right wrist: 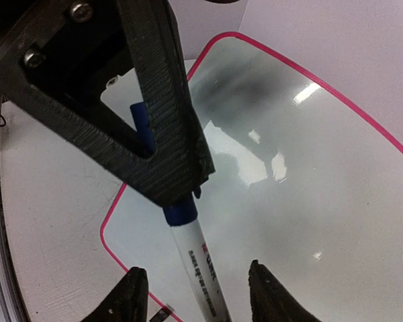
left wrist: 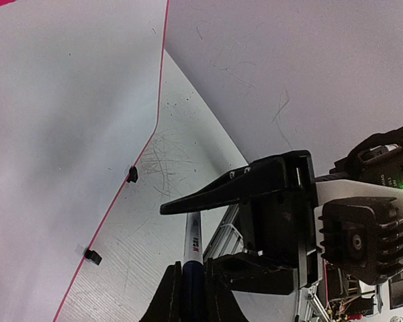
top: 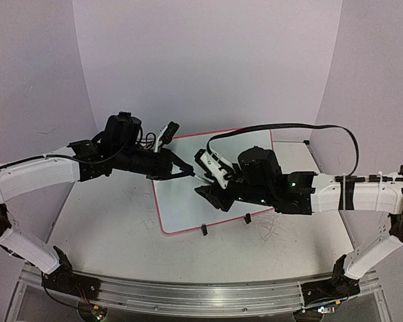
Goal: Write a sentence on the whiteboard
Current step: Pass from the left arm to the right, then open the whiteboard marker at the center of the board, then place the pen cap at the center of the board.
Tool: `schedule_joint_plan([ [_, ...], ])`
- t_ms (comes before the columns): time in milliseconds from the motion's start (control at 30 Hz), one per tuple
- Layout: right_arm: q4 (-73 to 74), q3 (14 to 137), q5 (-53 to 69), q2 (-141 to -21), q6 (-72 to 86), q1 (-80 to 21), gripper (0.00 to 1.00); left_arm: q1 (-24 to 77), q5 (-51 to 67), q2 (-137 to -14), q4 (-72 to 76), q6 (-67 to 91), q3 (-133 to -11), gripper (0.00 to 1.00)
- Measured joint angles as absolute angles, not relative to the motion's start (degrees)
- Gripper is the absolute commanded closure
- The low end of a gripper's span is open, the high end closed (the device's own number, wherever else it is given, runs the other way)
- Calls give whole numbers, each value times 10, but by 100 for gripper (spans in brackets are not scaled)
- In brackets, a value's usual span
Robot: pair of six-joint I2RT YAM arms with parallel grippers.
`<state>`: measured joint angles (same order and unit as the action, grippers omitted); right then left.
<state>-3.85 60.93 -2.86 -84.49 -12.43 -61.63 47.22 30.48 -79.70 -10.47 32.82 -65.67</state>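
Pale lilac walls (top: 208,67) curve behind a scuffed grey-white surface (top: 107,228), and from above the rectangular white whiteboard with rounded corners and a thin pink-red rim (top: 181,208) lies flat at mid-surface, its two small black clip feet (top: 204,230) on the near edge. Both arms meet over it, the left hand (top: 187,170) and right hand (top: 203,184) tip to tip, though whatever sits between them is too small to make out there. The left wrist view settles it: a white-barrelled marker with a dark blue end (left wrist: 193,248) is clamped between the left hand's own fingers, which are closed on the blue part, while the right hand's black fingers reach in over the barrel's far end, the whiteboard off to the left. The right wrist view shows the other side: the barrel runs down between the right hand's two fingers (right wrist: 136,295), which stand apart on either side without touching it, above the glossy board.
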Motion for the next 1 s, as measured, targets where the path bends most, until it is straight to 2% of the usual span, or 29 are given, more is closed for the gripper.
schedule_joint_plan([
  [67, -39, 618, -24, -857, -126, -616, 74, 472, 310, -797, -106, 328, -657, 100],
  [133, -39, 618, -24, -860, -129, -616, 95, 472, 315, -797, -106, 328, -657, 100],
  [167, -40, 618, -25, -860, -130, -616, 100, 472, 318, -797, -107, 327, -657, 100],
  [400, -79, 582, -6, -854, -147, -623, 100, 438, 365, -796, -166, 311, -675, 100],
  [500, -64, 523, 0, -823, -138, -616, 100, 356, 350, -770, -206, 301, -695, 100],
  [600, -48, 479, 10, -787, -126, -614, 100, 282, 294, -737, -230, 290, -725, 100],
  [767, -47, 458, 11, -737, -99, -615, 100, 287, 167, -667, -275, 291, -738, 100],
  [833, -60, 458, 9, -716, -85, -615, 100, 290, 56, -615, -290, 334, -656, 100],
  [1000, -69, 458, 9, -712, -76, -615, 100, 287, -19, -604, -317, 383, -565, 100],
])
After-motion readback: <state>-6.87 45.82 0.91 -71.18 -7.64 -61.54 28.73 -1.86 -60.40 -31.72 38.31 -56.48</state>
